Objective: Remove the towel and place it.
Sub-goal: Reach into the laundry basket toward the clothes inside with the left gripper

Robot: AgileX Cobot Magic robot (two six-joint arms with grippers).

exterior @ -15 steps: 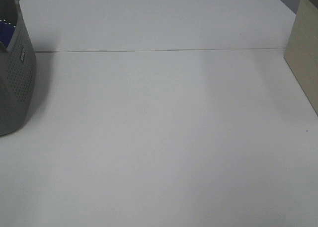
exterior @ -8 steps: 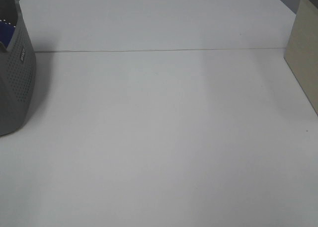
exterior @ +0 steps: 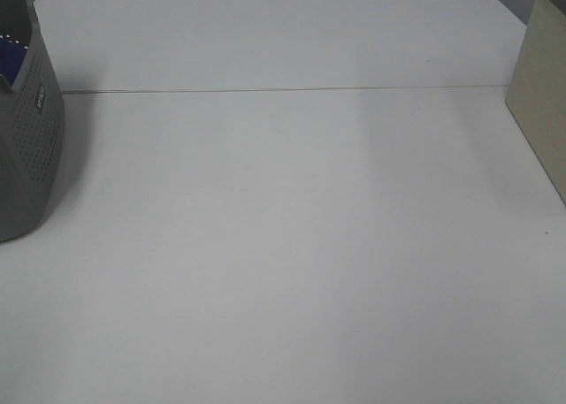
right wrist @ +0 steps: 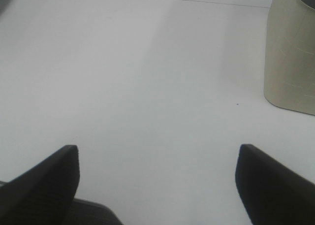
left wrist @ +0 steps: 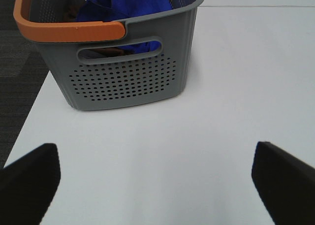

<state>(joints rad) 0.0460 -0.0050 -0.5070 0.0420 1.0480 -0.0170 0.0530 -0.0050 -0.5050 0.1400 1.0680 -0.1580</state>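
The royal-blue towel [left wrist: 129, 2] lies bunched inside the grey perforated basket [left wrist: 123, 80], which has an orange handle [left wrist: 64, 30]. In the exterior high view only a sliver of the towel [exterior: 11, 57] shows over the basket's wall [exterior: 31, 148] at the far left edge. My left gripper [left wrist: 155, 178] is open, its two dark fingertips wide apart over bare table a short way in front of the basket. My right gripper [right wrist: 156, 180] is open too, above empty white table. Neither gripper shows in the exterior high view.
A beige container [right wrist: 290, 52] stands on the table at the right, also seen as a beige container [exterior: 541, 95] at the right edge of the exterior high view. A seam [exterior: 283, 90] runs across the white table. Dark floor lies beyond the table's left edge [left wrist: 24, 116].
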